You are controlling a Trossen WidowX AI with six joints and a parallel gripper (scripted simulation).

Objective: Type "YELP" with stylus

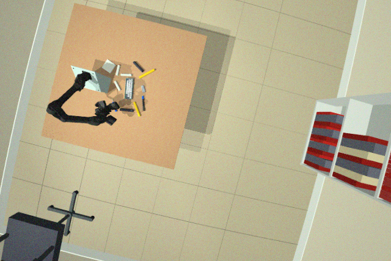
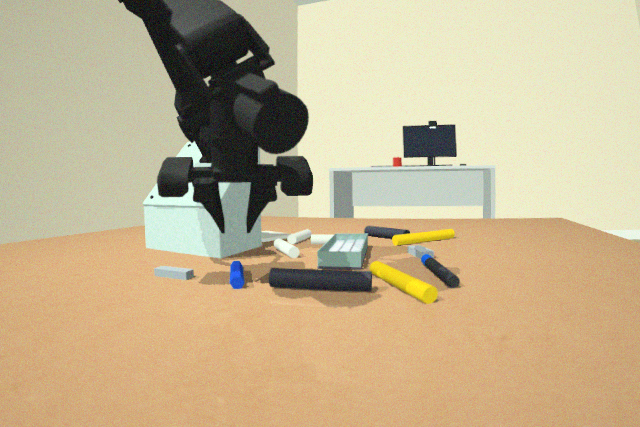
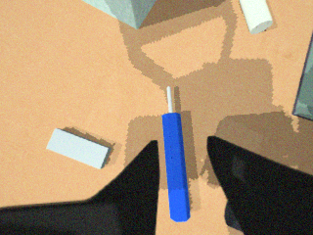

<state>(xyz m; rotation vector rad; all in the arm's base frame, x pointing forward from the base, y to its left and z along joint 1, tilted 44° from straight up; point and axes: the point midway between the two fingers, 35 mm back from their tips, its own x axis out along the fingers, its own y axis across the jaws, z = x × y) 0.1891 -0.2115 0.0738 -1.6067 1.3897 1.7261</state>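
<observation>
The stylus [image 2: 236,274] [image 3: 174,157], a blue rod with a thin pale tip, lies on the desk. My gripper [image 2: 236,231] [image 3: 182,144] is open and empty above it. In the wrist view the stylus lies between the two fingertips in the picture, with its tip pointing up the picture. In the exterior view the fingertips hang clear above the stylus. The keyboard [image 1: 129,88] [image 2: 342,251] is a grey-green tray with white keys, to the right of my gripper in the top view. Only its edge [image 3: 305,93] shows in the wrist view.
A light grey block [image 2: 174,272] [image 3: 78,148] lies left of the stylus. A thick black rod [image 2: 320,279] and a yellow rod [image 2: 403,281] lie on its other side. White rods [image 2: 286,247] [image 3: 256,15] lie near the keyboard. The pale robot base [image 2: 181,228] stands behind the gripper.
</observation>
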